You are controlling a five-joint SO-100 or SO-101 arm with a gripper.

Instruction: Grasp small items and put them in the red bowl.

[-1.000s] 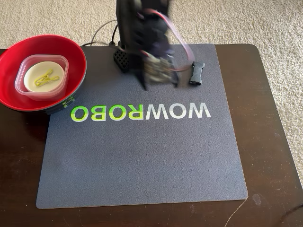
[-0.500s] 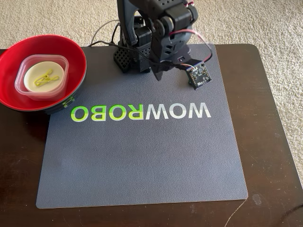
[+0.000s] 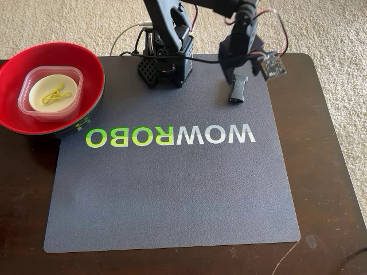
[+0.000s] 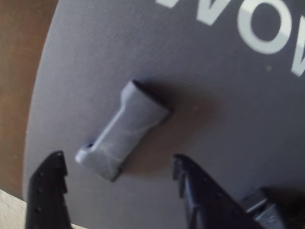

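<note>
Jaws: we see them spread wide, pinching nothing.
Black clip [image 4: 123,130]: lies flat on the gray mat [image 4: 228,143], just ahead between the jaws.
Red bowl [image 3: 92,69]: far off, holding the tub [image 3: 26,94].

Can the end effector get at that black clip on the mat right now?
Probably yes. The end effector hangs open just above the black clip, which lies alone on the mat with nothing around it.
</note>
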